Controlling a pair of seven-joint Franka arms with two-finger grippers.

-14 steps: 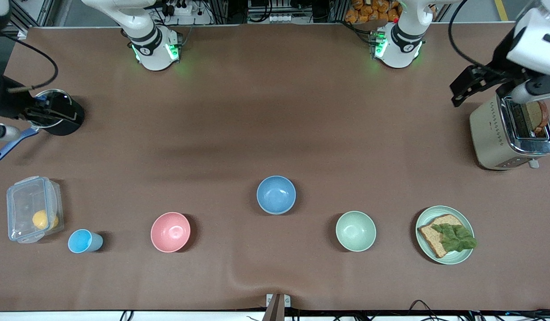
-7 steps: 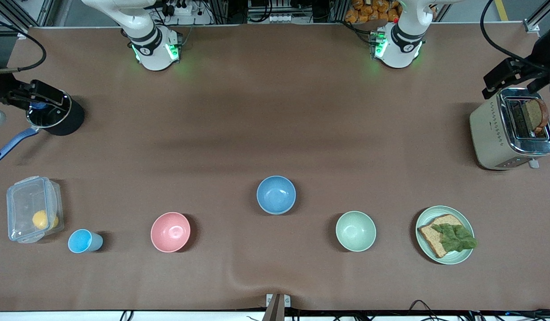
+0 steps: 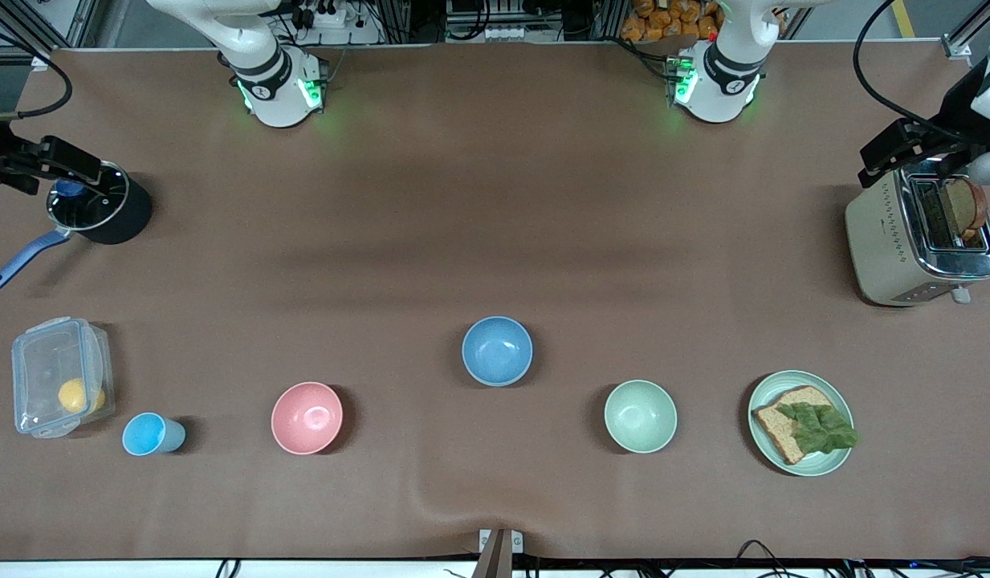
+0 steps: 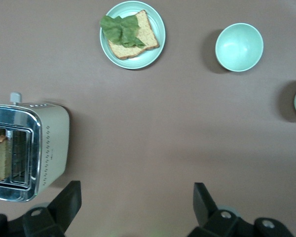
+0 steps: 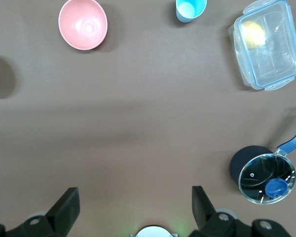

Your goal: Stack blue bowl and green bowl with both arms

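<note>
Brown surface [image 3: 495, 201], bowls unstacked, both grippers wide and empty.
Front: blue bowl [image 3: 497, 351] just farther from camera than green bowl [image 3: 641, 416], apart. Left wrist: left gripper [image 4: 136, 207] spread over surface near toaster [image 4: 27, 150]. Right wrist: right gripper [image 5: 134, 207] spread near saucepan [image 5: 263, 175].

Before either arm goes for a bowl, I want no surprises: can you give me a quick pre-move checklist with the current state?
1. Blue bowl upright, empty: ok.
2. Green bowl upright, empty, apart from the blue bowl: ok.
3. Left tool open, holding nothing, over the table by the toaster: ok.
4. Right tool open, holding nothing, by the pot: ok.
5. Bowls stacked: not ok, not yet done.
</note>
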